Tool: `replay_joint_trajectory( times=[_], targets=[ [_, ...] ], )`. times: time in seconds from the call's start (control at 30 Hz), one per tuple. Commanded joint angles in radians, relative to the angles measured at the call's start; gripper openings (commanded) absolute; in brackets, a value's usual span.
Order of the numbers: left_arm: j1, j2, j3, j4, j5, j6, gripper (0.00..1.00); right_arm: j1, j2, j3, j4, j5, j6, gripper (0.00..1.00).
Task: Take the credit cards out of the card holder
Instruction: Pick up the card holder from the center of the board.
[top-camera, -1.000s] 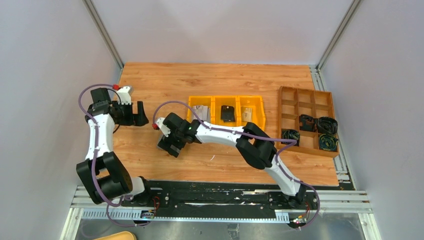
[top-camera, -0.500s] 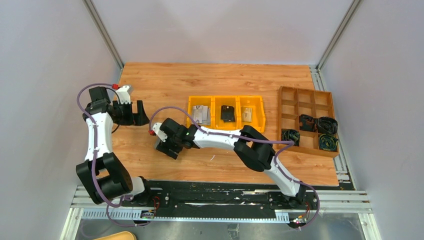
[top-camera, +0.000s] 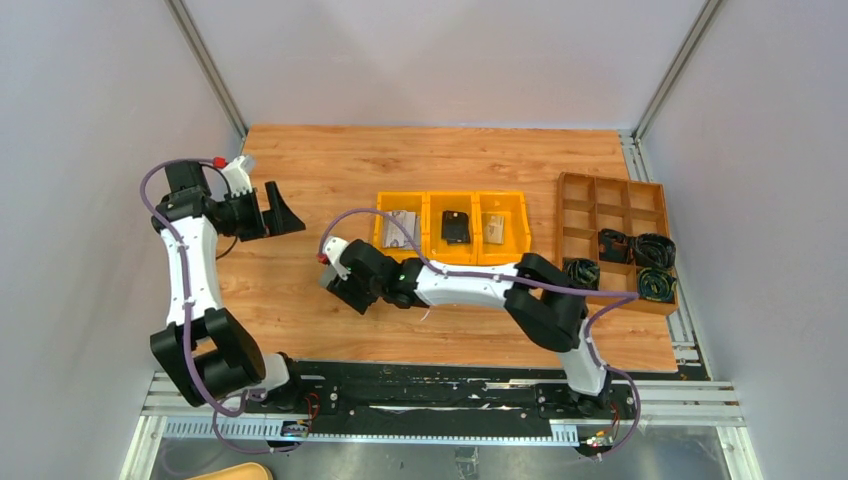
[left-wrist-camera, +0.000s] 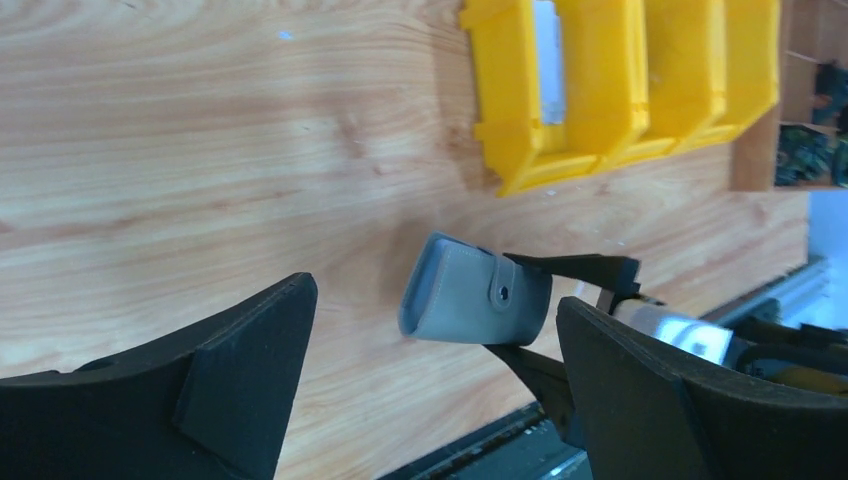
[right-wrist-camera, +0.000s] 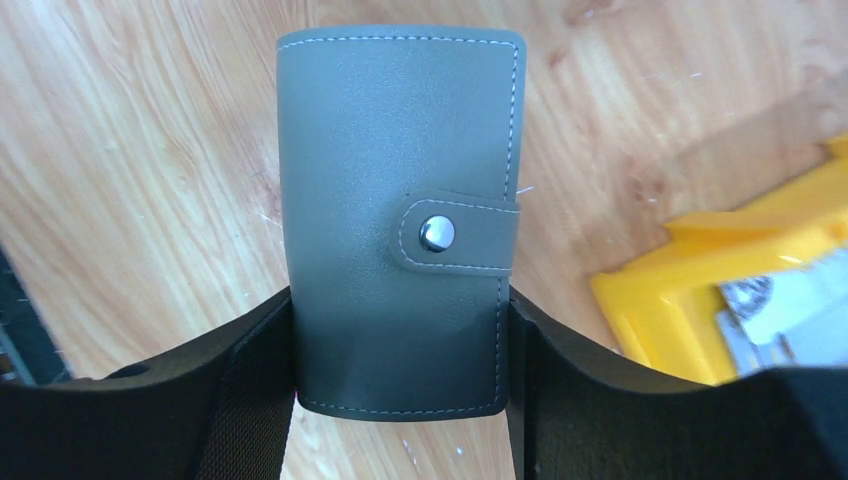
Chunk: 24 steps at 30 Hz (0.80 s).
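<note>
Right gripper (right-wrist-camera: 400, 300) is clamped on the card holder (right-wrist-camera: 400, 150), one black finger pressed to each long side of its near end. In the left wrist view the holder seems to be held a little clear of the table (top-camera: 420, 160), to the near left of the yellow bin (top-camera: 452, 198). Left gripper (top-camera: 278, 212) is spread wide with nothing between its fingers, well apart from the holder on the left of the table and facing it. Progress, as judged: early. The holder is picked up, but its snap tab (right-wrist-camera: 437, 234) is fastened and the flap is closed. No credit cards show at any edge, so opening and card removal are both left to do. Pale flat items lie in the bin's left and right compartments; I cannot tell what they are. Writing: none legible. The holder's grey face shows stitching and a plain metal snap, no brand or label.
</note>
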Motion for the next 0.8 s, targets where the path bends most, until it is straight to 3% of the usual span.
replay_joint_trajectory(
  times=[0.0,0.2,0.47,0.57,0.77],
  targets=[
    [0.009,-0.054,-0.043,-0.084,0.158,-0.042,1.0,0.009,-0.178,-0.063,0.189,0.066,0.075,0.44],
    [0.008,-0.157,-0.075,-0.086,0.332,-0.089,1.0,0.0,-0.33,-0.153,0.315,0.069,0.149,0.43],
    [0.007,-0.234,-0.1,-0.087,0.47,-0.135,0.98,-0.002,-0.383,-0.129,0.346,0.033,0.201,0.42],
    [0.005,-0.252,-0.111,-0.087,0.491,-0.134,0.9,-0.001,-0.386,-0.126,0.355,0.032,0.211,0.41],
    [-0.018,-0.221,-0.119,-0.088,0.499,-0.125,0.63,0.001,-0.385,-0.114,0.375,0.022,0.237,0.39]
  ],
)
